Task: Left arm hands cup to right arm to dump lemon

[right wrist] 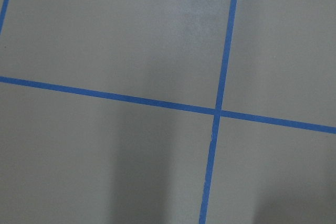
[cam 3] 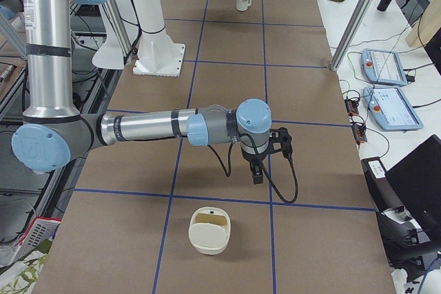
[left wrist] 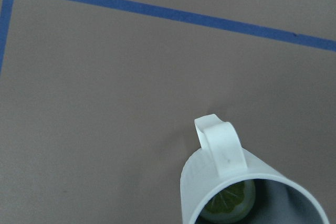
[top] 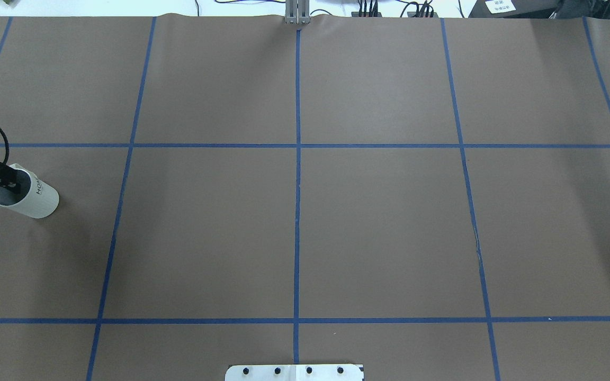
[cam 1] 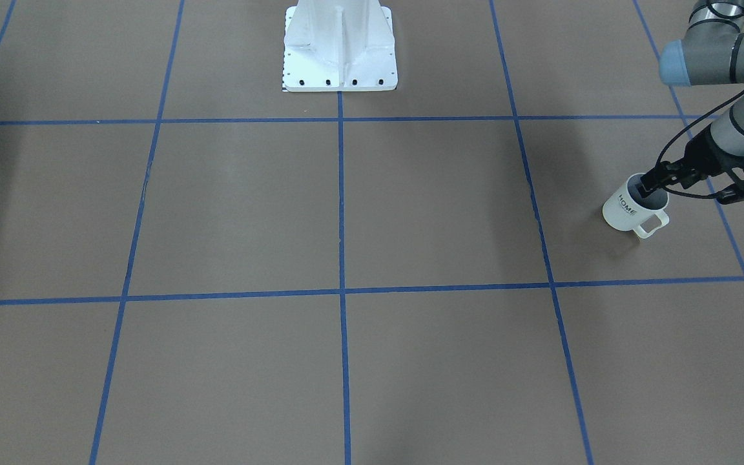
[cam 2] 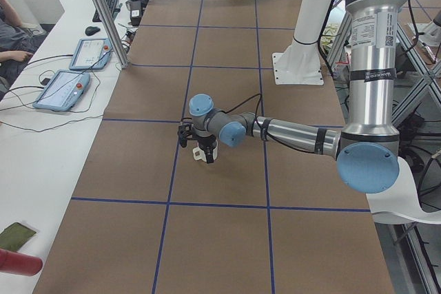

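The white cup (cam 1: 624, 210) marked "HOME" stands upright near the table's end on my left side, handle toward the operators' side. It also shows in the overhead view as the cup (top: 35, 201) and, small and far, in the exterior right view as the cup (cam 3: 242, 1). My left gripper (cam 1: 651, 187) is open astride its rim, one finger inside the mouth. The yellow-green lemon (left wrist: 228, 203) lies in the bottom of the cup (left wrist: 210, 177). My right gripper (cam 3: 256, 175) hangs pointing down over the table's other end; it is open.
The white robot base mount (cam 1: 340, 51) sits mid-table at the robot's edge. A cream container (cam 3: 210, 231) lies near my right gripper. Tablets (cam 2: 62, 91) and a person's arm (cam 2: 14, 53) are at the side bench.
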Available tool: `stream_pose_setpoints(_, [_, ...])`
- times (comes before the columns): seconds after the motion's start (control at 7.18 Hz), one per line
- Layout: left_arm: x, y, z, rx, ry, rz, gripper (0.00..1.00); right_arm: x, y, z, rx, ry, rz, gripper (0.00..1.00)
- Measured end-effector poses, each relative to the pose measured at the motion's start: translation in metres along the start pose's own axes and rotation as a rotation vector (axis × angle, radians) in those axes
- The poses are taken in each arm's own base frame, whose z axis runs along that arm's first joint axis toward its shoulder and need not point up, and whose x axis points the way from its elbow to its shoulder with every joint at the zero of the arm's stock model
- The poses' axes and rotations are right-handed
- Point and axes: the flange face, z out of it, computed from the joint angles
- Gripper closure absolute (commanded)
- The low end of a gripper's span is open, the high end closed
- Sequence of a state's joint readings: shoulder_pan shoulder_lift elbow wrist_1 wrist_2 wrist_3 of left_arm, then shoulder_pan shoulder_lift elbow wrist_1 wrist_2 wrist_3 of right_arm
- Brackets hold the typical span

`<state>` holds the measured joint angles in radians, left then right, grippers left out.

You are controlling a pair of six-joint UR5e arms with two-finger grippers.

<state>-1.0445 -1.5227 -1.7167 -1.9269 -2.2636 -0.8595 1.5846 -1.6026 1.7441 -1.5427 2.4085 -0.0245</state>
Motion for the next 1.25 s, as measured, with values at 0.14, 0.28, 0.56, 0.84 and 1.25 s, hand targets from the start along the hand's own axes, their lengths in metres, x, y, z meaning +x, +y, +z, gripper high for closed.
stream_pose_setpoints(0.14, [0.001, 0.001, 0.004, -0.007, -0.002, 0.0, 1.0, 0.0, -0.001, 0.0, 0.001, 0.0, -0.001, 0.0])
stream_pose_setpoints(0.28, [0.002, 0.002, 0.005, -0.009, -0.003, -0.002, 1.0, -0.001, -0.001, -0.001, 0.002, 0.0, -0.002, 0.0])
stream_pose_setpoints(0.56, [0.005, 0.002, 0.002, -0.011, 0.003, -0.004, 1.0, -0.004, -0.005, -0.003, 0.007, 0.001, -0.01, 0.0])
stream_pose_setpoints(0.84, [0.011, -0.001, -0.007, 0.0, 0.019, -0.002, 1.0, -0.009, -0.01, -0.005, 0.012, -0.007, -0.016, 0.0])
stream_pose_setpoints(1.25, [0.055, -0.036, -0.08, 0.013, 0.044, -0.077, 1.0, -0.056, -0.063, -0.018, 0.047, -0.012, -0.098, 0.0])
